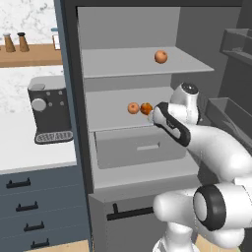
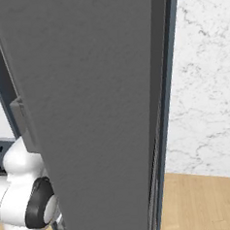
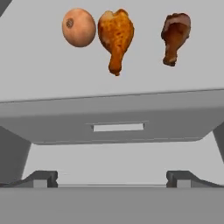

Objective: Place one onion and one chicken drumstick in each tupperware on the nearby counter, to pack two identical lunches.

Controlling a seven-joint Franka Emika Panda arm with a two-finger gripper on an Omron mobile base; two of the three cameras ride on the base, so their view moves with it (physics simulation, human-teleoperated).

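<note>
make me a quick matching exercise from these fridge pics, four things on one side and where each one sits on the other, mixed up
Things:
1. upper onion
2. lower onion
3. golden drumstick
4. dark drumstick

Places:
A. middle of the row on the lower shelf, hand view
B. alone on the top shelf
C. right end of that row, hand view
D. left end of that row, hand view

Pairs: 1-B, 2-D, 3-A, 4-C

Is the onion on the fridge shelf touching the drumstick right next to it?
Cannot tell. In the hand view the onion and lighter drumstick nearly meet, no plain gap or contact.
</note>
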